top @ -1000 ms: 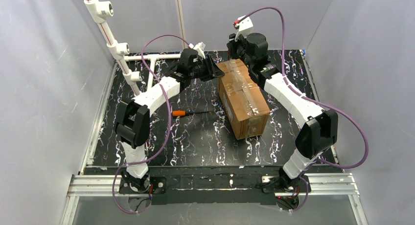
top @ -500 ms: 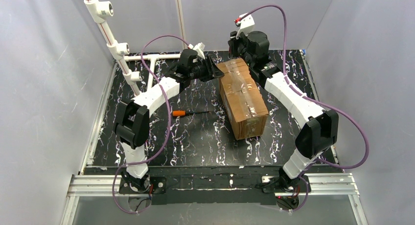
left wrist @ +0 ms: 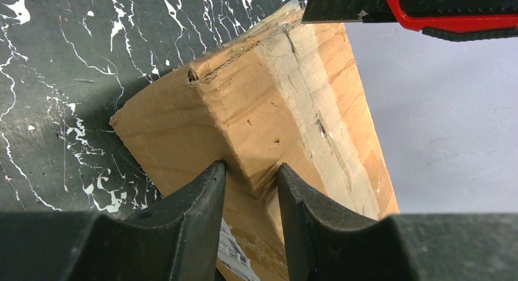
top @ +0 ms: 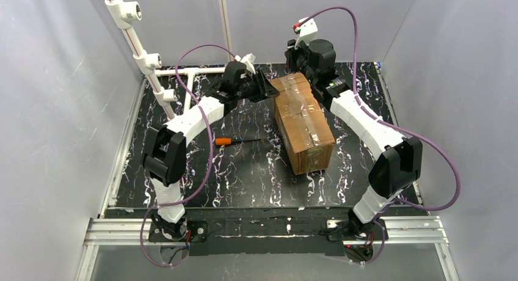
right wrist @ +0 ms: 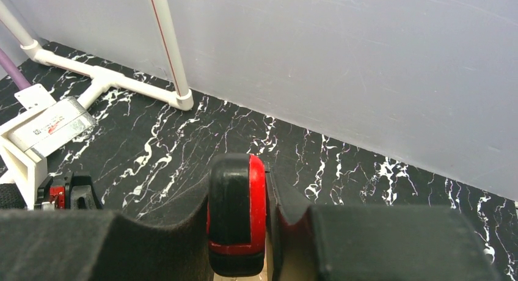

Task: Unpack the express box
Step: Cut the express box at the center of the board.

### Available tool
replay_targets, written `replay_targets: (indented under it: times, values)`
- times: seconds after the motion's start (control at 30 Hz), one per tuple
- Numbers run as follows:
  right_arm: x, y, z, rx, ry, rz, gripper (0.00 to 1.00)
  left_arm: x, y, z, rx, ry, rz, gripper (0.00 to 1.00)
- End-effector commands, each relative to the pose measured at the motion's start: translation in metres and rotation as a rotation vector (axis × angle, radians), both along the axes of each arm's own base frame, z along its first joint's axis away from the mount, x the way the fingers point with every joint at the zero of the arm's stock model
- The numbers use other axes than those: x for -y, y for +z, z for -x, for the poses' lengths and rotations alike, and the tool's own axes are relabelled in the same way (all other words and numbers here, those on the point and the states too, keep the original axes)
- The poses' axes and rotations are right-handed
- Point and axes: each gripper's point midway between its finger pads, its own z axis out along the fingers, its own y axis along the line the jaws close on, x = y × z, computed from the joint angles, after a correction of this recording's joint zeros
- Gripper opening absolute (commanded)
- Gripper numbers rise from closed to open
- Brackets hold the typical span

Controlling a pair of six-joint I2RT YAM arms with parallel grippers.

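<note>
The express box lies sealed on the black marbled table, right of centre. Its long axis runs from the far edge toward the arms' bases, with the near end swung slightly right. Glossy packing tape follows that axis over the top seam. Both arms meet the box at its far end. The left gripper comes in from the box's left and pinches an upright far corner between its two fingers, apparently to steady the carton. The right gripper, behind the far end, is clamped on a red-and-black utility knife. The seam therefore stretches away from the knife toward the robot, and I judge the cut must be drawn along that line by the right arm. Only the left wrist view shows the knife's nose poised just over the taped far edge, and a white label low on the side. Whether the blade touches the tape cannot be told. The overhead view alone shows an orange-handled screwdriver lying left of the box, well apart.
</note>
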Motion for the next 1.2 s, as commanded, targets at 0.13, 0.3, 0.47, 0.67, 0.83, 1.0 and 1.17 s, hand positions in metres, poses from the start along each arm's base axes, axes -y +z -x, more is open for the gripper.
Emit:
replay_targets:
  times: [0.13,0.3,0.47,0.67,0.83,1.0,1.17]
  values:
    - [-0.002,0.009,-0.001,0.027,0.007,-0.03,0.01,-0.012,-0.055,0.027,-0.149,-0.017,-0.126,0.34]
    - [-0.006,0.006,0.001,0.016,0.014,-0.026,0.01,-0.011,-0.054,0.026,-0.145,-0.018,-0.122,0.34]
    - [-0.005,0.003,0.002,0.01,0.009,-0.02,0.01,-0.011,-0.054,0.026,-0.147,-0.018,-0.122,0.34]
    - [-0.004,-0.003,0.007,-0.004,0.006,-0.014,0.01,-0.011,-0.054,0.026,-0.147,-0.016,-0.12,0.34]
    - [-0.001,-0.005,0.012,-0.016,0.002,-0.015,0.01,-0.011,-0.053,0.025,-0.146,-0.017,-0.118,0.34]
    - [0.0,-0.006,0.024,-0.034,-0.009,-0.017,0.01,-0.009,-0.048,0.025,-0.142,-0.024,-0.111,0.35]
    - [0.007,-0.013,0.032,-0.078,-0.08,-0.023,0.01,-0.004,-0.033,0.025,-0.136,-0.043,-0.086,0.4]
